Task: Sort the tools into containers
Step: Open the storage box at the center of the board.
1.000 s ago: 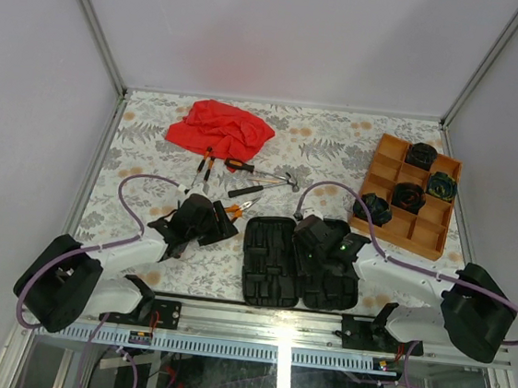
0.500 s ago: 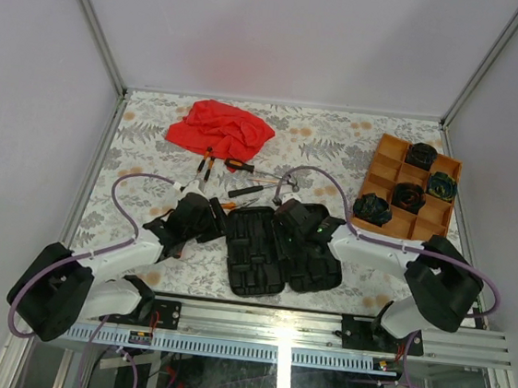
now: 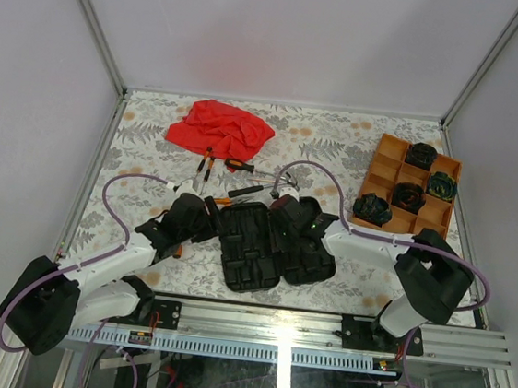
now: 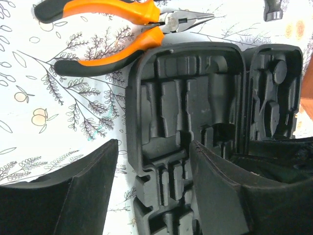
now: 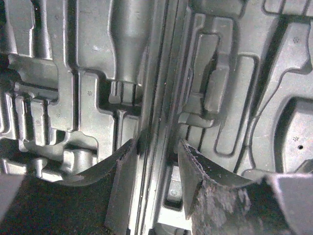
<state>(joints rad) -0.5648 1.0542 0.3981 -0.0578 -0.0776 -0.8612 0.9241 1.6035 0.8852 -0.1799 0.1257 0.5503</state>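
The black tool case (image 3: 267,246) lies open at the middle of the table, its moulded slots empty. My right gripper (image 3: 286,217) is part open over the case's centre hinge ridge (image 5: 156,98), one finger on each side. My left gripper (image 3: 204,218) is open, and its fingers (image 4: 73,191) straddle the case's left edge (image 4: 186,117). Orange-handled pliers (image 4: 112,29) lie just beyond the case. Two screwdrivers (image 3: 205,162), a hammer (image 3: 263,174) and a dark-handled tool (image 3: 245,191) lie behind it. The orange tray (image 3: 395,153) at the right holds several dark coils (image 3: 408,197), one greenish (image 3: 442,185).
A red cloth (image 3: 221,127) lies crumpled at the back left, just behind the screwdrivers. The hammer's head (image 4: 274,7) shows at the top right of the left wrist view. Grey enclosure walls stand on three sides of the floral table top.
The case has slid left and a little away with my right gripper on it. My left gripper has barely moved and is at the case's left edge, near the pliers.
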